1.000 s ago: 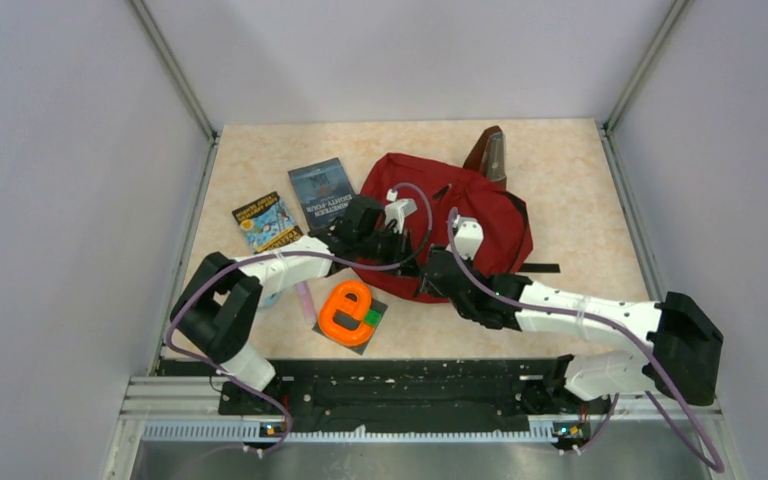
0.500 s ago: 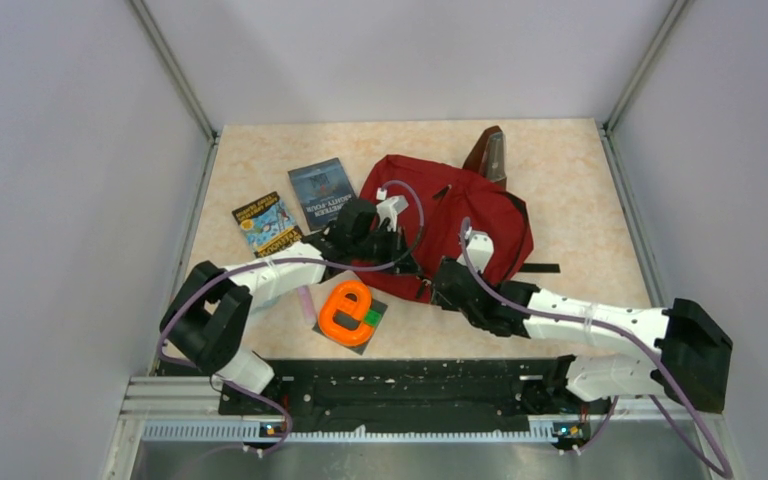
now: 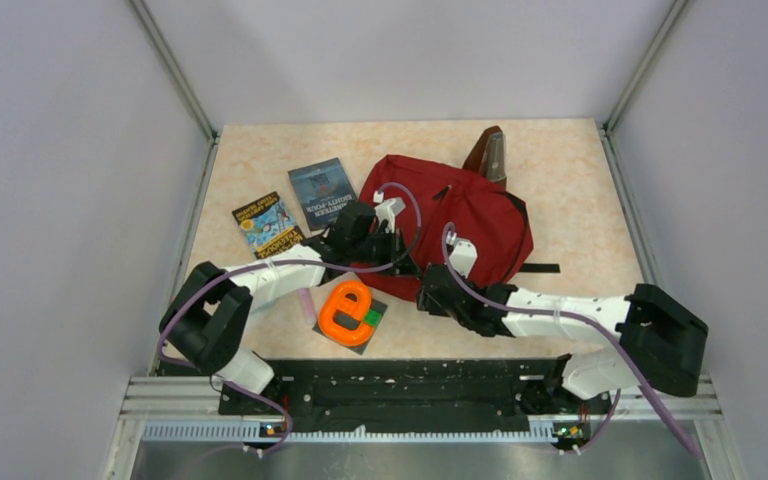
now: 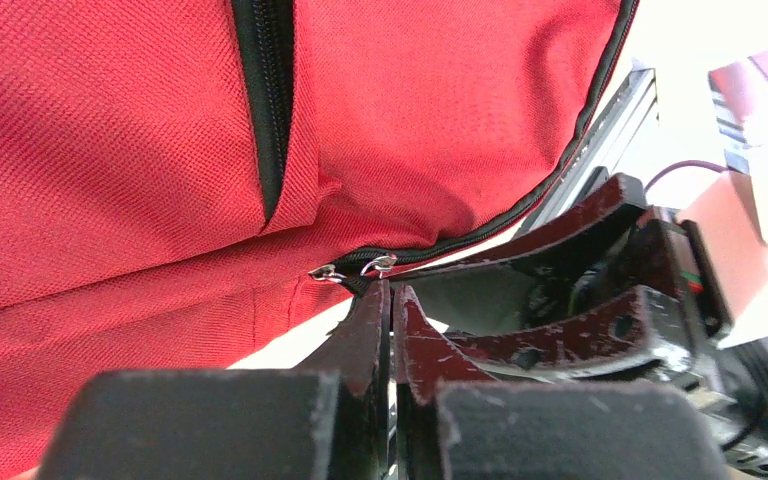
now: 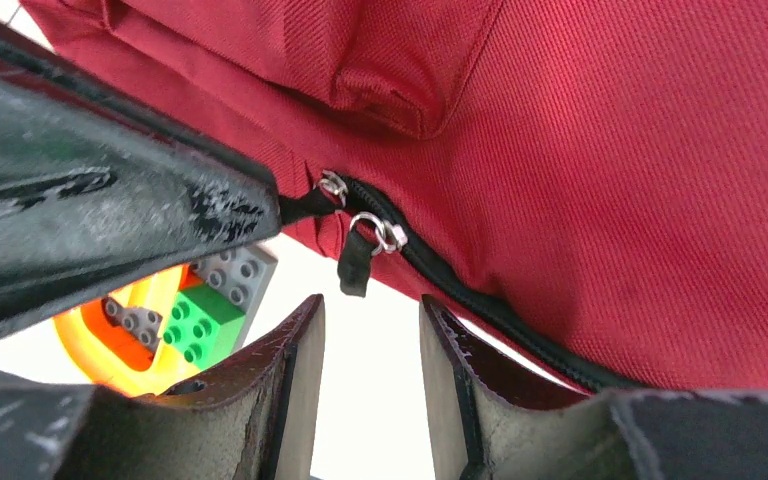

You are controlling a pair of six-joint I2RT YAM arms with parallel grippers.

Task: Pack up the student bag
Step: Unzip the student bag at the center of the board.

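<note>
The student bag (image 3: 480,215) is dark red fabric lying at the table's middle, and it fills the left wrist view (image 4: 410,120) and the right wrist view (image 5: 610,150). Two silver zipper sliders (image 5: 335,186) meet at its near edge. My left gripper (image 4: 391,290) is shut on the black pull of one slider, its finger (image 5: 110,230) reaching in from the left. The other pull (image 5: 355,268) hangs free just above my right gripper (image 5: 370,320), which is open and empty. Seen from above, both grippers (image 3: 407,265) (image 3: 426,292) meet at the bag's front edge.
A brown metronome (image 3: 490,152) stands behind the bag. Two books (image 3: 267,222) (image 3: 322,191) lie to the left. An orange e-shaped piece (image 3: 346,310) with a green brick (image 3: 371,317) sits on a grey plate near the front. A black strap (image 3: 540,268) trails right.
My right gripper has moved down and slightly nearer, to the bag's front edge under the zipper pulls. The left gripper has shifted slightly back and stays shut.
</note>
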